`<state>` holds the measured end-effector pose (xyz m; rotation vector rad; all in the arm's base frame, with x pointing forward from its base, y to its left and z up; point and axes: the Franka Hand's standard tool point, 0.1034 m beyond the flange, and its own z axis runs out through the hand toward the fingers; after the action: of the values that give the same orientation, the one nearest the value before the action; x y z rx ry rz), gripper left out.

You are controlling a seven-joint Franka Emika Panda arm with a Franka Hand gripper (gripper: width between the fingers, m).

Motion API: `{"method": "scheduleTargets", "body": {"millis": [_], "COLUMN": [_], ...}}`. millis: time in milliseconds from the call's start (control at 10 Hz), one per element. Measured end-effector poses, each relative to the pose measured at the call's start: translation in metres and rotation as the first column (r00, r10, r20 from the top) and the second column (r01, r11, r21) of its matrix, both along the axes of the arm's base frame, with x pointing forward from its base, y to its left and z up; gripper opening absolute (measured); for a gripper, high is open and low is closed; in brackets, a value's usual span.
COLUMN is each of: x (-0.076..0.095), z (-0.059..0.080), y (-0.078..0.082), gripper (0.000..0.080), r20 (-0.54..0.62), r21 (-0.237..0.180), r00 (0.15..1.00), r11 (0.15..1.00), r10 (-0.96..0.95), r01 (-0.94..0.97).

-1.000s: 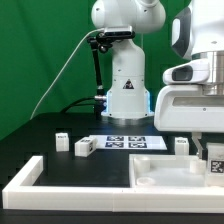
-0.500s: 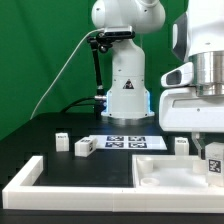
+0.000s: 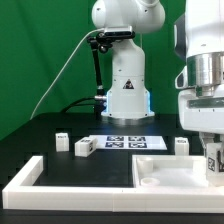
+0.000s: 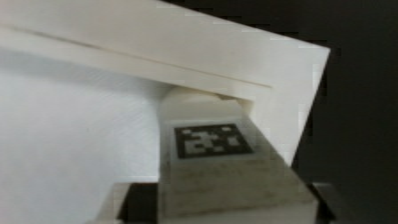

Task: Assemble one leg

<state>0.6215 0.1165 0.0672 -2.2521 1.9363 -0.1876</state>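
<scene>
Pincer [image 3: 212, 163] closing on leg [image 4: 217, 160], holding it upright over tray [image 3: 165, 172], probably for fitting into corner socket.

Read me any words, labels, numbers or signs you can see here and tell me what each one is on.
No readable words or numbers.
Robot base: a triangular warning sign, its symbol too small to make out.
Marker board: black-and-white square tags, patterns only.
Leg: one square tag, pattern only.
Loose leg: dark tag, too small.
</scene>
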Motion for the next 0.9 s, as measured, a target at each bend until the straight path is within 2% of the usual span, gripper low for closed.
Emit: {"method": "scheduleTargets", "body": {"millis": [300,400,500,600,700,900], "x": [0.0003,-0.0004,-0.0006,-0.0006,-0.0009,-0.0013], "z": [0.0006,-0.0004,-0.0004,-0.0004,-0.0005,-0.0004], "y": [-0.0084,-0.0068,-0.0061,-0.0062,-0.004,-0.0013], "gripper": [0.0297,0.0297,0.0384,0.0523,0.061,0.0641], "r20": [-0.025,-0.035,-0.031,-0.027,-0.025,-0.013], "r21": [0.043,0.061,0.054,0.048,0.043,0.01], "r00": [0.995,0.984,0.99,0.994,0.997,0.994], "r11": [0.994,0.982,0.989,0.993,0.996,0.994], "r10": [-0.098,-0.178,-0.139,-0.103,-0.073,0.105], "r01": [0.099,0.179,0.14,0.104,0.074,-0.105]}}
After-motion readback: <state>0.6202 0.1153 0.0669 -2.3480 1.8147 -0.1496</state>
